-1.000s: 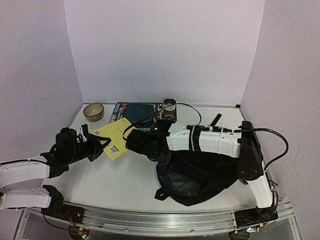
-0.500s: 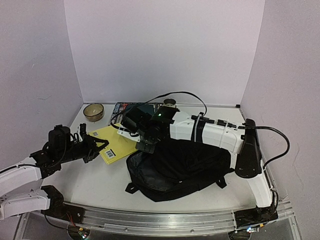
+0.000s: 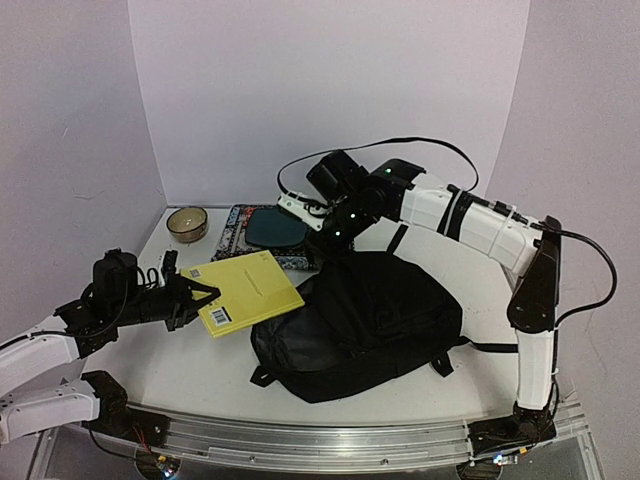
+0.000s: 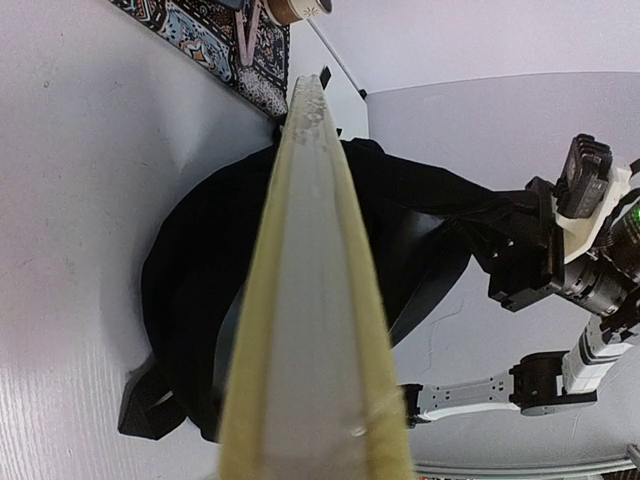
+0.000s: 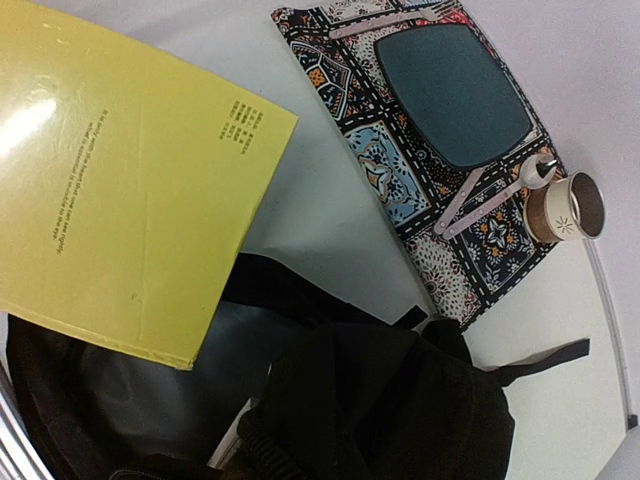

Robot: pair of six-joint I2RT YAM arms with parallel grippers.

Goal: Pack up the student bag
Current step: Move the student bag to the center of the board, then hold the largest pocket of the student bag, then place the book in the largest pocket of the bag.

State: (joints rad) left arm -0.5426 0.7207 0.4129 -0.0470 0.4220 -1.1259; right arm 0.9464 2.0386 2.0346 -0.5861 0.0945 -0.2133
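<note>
1. The bag (image 3: 370, 320) lies slumped on the counter, right of centre and closer to the near edge.
2. Its long axis runs roughly left to right. The open mouth faces the left edge and a strap trails toward the right edge.
3. It looks soft, limp and fairly light, so it will probably sag shut unless the rim is held up. The stiffer zipper rim beside the mouth seems the best place to hold it.
4. The right gripper (image 3: 335, 232) hangs over the bag's far-left side, and its jaws seem closed on a fold of that rim.
5. The left gripper (image 3: 190, 298) pinches the left edge of a yellow book (image 3: 250, 285), whose right corner reaches the mouth.
</note>
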